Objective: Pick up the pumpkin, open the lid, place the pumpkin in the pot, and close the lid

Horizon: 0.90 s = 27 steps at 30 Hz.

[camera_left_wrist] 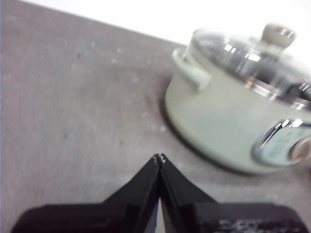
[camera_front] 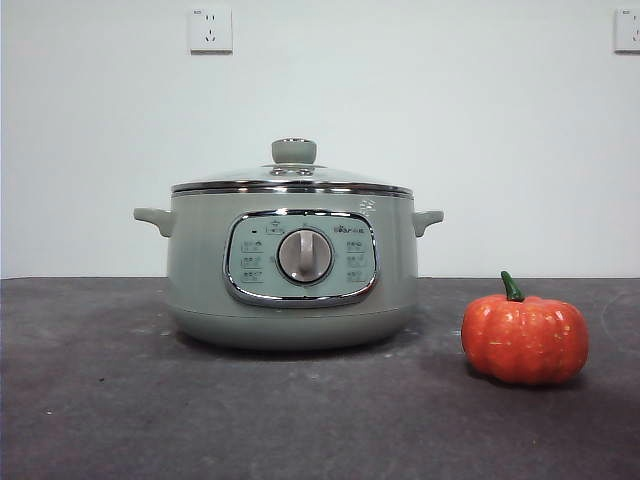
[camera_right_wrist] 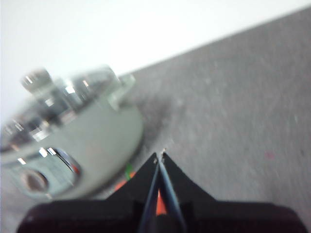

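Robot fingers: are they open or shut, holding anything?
Left gripper: fingers shut, holding nothing.
Right gripper: fingers shut, holding nothing.

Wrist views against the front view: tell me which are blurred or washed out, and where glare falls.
Front view: sharp and evenly lit, with soft shadows under the pot and pumpkin. Left wrist view: blurred, background blown out white, bright glare spots on the lid. Right wrist view: the most blurred, pot and lid smeared, background washed out; the pumpkin shows only as orange slivers behind the right gripper.
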Each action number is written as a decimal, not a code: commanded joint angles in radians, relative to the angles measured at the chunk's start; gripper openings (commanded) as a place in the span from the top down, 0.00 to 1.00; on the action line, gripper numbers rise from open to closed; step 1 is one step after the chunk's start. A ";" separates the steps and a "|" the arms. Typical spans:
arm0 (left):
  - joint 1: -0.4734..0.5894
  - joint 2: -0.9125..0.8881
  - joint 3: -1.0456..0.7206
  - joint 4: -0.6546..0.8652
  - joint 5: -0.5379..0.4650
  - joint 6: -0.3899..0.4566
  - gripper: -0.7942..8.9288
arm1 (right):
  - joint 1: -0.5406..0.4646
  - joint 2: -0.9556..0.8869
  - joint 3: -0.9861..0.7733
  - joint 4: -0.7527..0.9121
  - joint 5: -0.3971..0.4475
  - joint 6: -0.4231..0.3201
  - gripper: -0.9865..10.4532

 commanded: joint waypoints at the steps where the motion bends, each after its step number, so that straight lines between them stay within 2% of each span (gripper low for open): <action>1: 0.002 0.000 0.063 -0.014 0.009 -0.008 0.93 | 0.001 0.026 0.063 0.008 -0.006 0.022 0.92; 5: 0.002 0.042 0.154 -0.062 0.016 -0.008 0.93 | 0.002 0.105 0.154 0.003 -0.068 0.020 0.92; 9: 0.002 0.132 0.256 -0.103 0.085 0.008 0.93 | 0.003 0.221 0.292 -0.108 -0.121 -0.009 0.92; 13: 0.002 0.254 0.375 -0.186 0.163 0.103 0.93 | 0.003 0.346 0.459 -0.285 -0.186 -0.145 0.92; 19: 0.002 0.424 0.556 -0.381 0.242 0.262 0.93 | 0.005 0.513 0.717 -0.566 -0.185 -0.353 0.92; 22: 0.002 0.484 0.638 -0.455 0.291 0.323 0.93 | 0.018 0.586 0.827 -0.697 -0.185 -0.431 0.92; 27: 0.000 0.549 0.760 -0.557 0.347 0.386 0.93 | 0.053 0.679 0.955 -0.880 -0.185 -0.504 0.92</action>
